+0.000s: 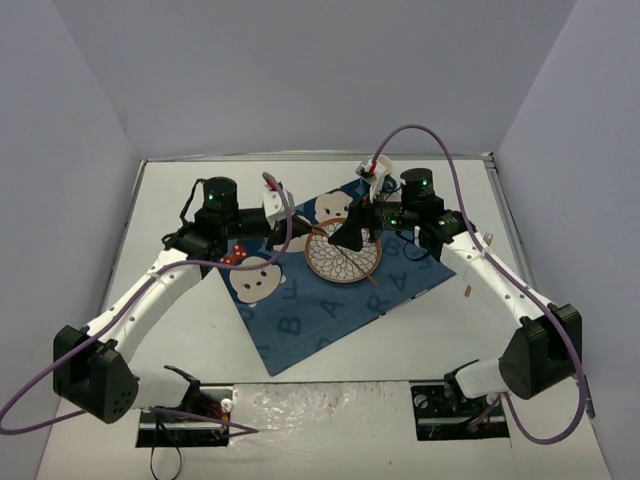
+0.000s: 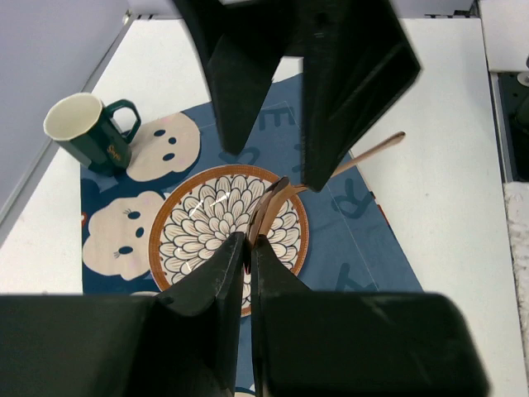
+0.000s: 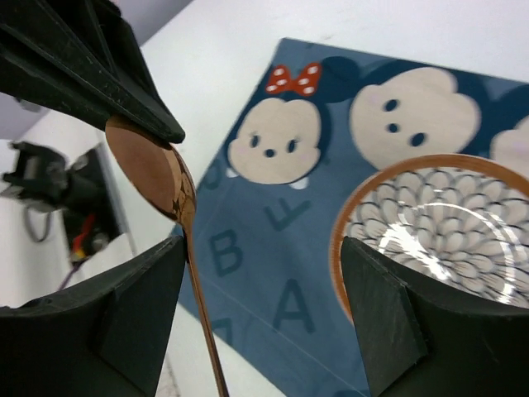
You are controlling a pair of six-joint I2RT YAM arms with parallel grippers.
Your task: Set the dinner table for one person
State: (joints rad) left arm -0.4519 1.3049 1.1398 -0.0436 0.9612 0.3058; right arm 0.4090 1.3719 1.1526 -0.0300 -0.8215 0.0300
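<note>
In the left wrist view the left gripper (image 2: 249, 241) fills the bottom of the frame, clenched on the bowl of a copper spoon (image 2: 266, 208) at center. The spoon's handle runs to the upper right, under one fingertip of the right gripper (image 2: 277, 165), which hangs from the top of the frame. In the right wrist view that gripper stands released, its fingers (image 3: 132, 314) wide apart at lower left and lower right, with the handle just beside the left one. Beneath the spoon a patterned plate (image 2: 198, 236) lies on a blue placemat (image 2: 355, 248). A green mug (image 2: 87, 132) stands at the placemat's corner, upper left. The white table (image 2: 446, 215) lies under everything, bare along the right and top.
</note>
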